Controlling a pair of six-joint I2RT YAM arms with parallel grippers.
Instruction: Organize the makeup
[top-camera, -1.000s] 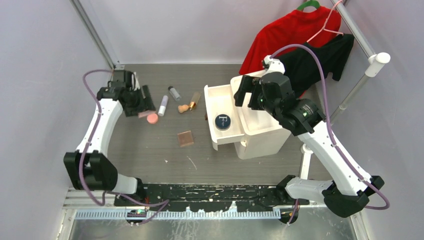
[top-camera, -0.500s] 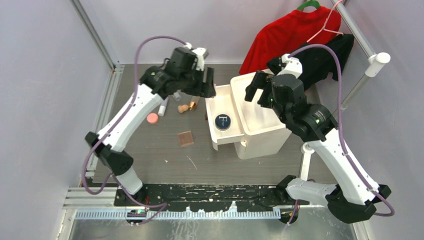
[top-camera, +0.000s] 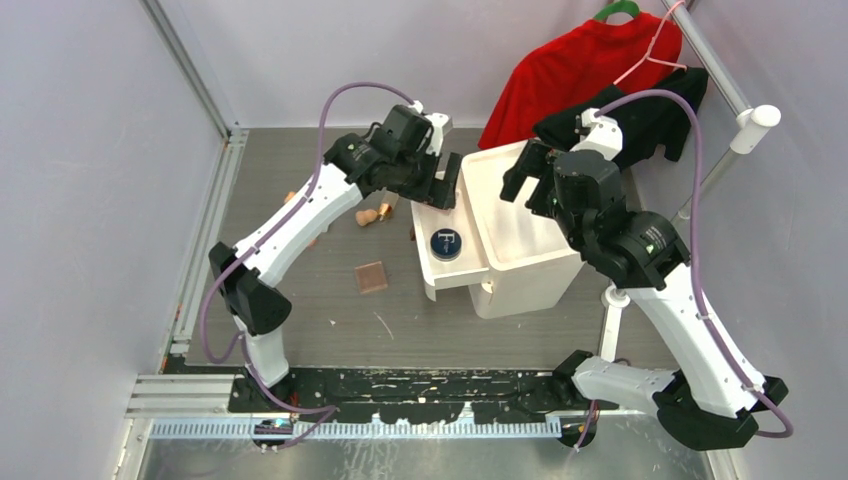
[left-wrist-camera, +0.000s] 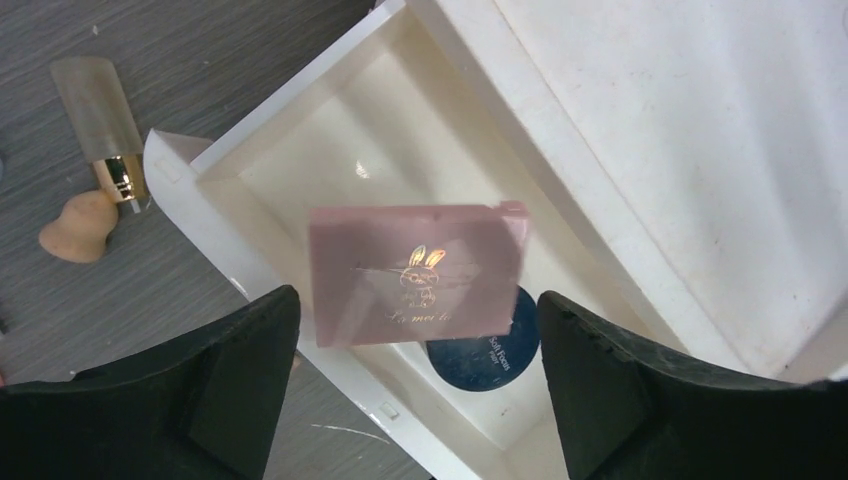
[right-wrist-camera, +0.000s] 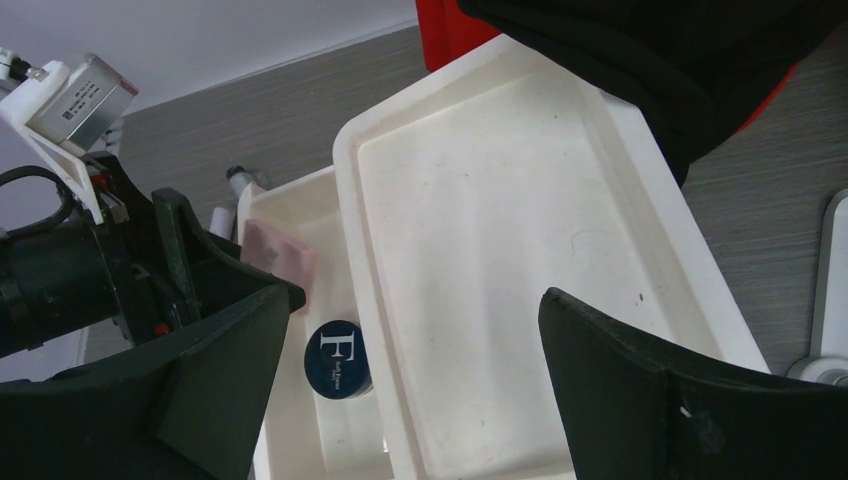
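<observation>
**Pink palette above the open drawer**

The left fingers (left-wrist-camera: 240, 370) are spread, with a narrow gap on either side of the pink palette (left-wrist-camera: 415, 275) between them. The palette is above the drawer (left-wrist-camera: 300, 150), partly over the navy compact (left-wrist-camera: 490, 350) lying inside. The right fingers (right-wrist-camera: 620, 370) are wide apart above the white box (right-wrist-camera: 500, 250), holding nothing.

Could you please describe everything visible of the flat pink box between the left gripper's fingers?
The flat pink rectangular box looks like matte card or plastic, with a shiny gold rabbit emblem and gold script on its top face. It is closed and slightly tilted, above the open white drawer, and hides part of the round navy compact in the left wrist view. It lies between the left gripper's black fingers. Thin gaps show on both sides, so nothing seems to touch it.
</observation>
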